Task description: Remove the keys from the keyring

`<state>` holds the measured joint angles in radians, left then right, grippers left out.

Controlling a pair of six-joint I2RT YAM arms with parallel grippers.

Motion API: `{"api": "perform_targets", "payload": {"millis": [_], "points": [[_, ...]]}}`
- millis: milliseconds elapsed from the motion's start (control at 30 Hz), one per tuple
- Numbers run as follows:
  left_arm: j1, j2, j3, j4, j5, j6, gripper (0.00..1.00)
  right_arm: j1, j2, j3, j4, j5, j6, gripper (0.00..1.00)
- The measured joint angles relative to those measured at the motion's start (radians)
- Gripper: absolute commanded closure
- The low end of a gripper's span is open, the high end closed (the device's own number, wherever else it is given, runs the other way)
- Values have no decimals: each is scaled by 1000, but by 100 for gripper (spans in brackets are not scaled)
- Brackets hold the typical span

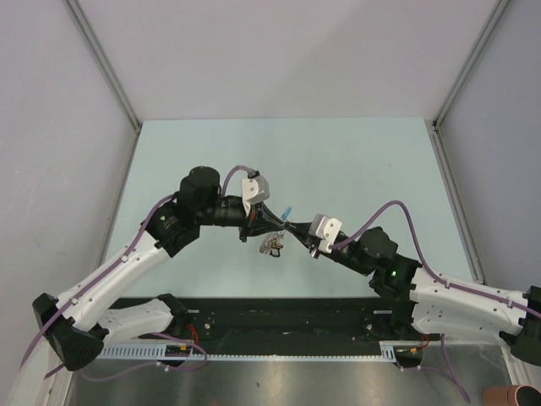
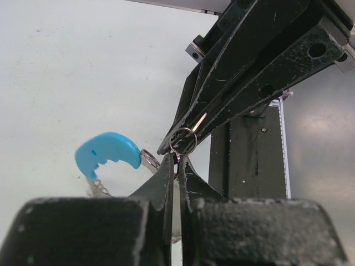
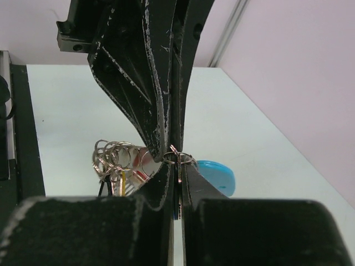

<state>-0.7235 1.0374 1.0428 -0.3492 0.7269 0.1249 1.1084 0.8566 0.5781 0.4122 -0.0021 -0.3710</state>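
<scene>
Over the table (image 1: 355, 161), left hand (image 2: 176, 166) and right hand (image 3: 176, 166) clamped on keyring (image 2: 108, 154)

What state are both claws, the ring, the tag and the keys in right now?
Left claw: shut on the small silvery wire ring.
Right claw: shut on that ring from the opposite side.
Light-blue curved plastic tag: dangling beside the pinched ring.
Small keys, one red-headed: hanging from the bunch of linked silvery rings, not yet removed.
</scene>
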Motion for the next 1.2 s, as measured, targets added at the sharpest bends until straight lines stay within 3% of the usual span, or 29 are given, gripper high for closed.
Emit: {"api": "perform_targets", "payload": {"millis": [467, 600, 633, 667, 933, 1100, 1200], "points": [[-23, -23, -17, 28, -8, -5, 99, -2, -53, 0, -71, -11, 65, 99], [-24, -31, -22, 33, -8, -15, 100, -3, -57, 2, -74, -23, 84, 89], [-25, -31, -22, 33, -9, -15, 100, -3, -59, 2, -76, -23, 87, 98], [-26, -31, -22, 32, -10, -14, 100, -3, -63, 2, -79, -23, 90, 100], [-27, -39, -22, 26, -27, -11, 100, -5, -77, 2, -97, -32, 90, 100], [-31, -44, -22, 17, -44, -10, 100, -5, -77, 2, -111, -34, 91, 87], [-28, -62, -26, 18, -71, -12, 99, -5, -84, 3, -130, -39, 91, 87]]}}
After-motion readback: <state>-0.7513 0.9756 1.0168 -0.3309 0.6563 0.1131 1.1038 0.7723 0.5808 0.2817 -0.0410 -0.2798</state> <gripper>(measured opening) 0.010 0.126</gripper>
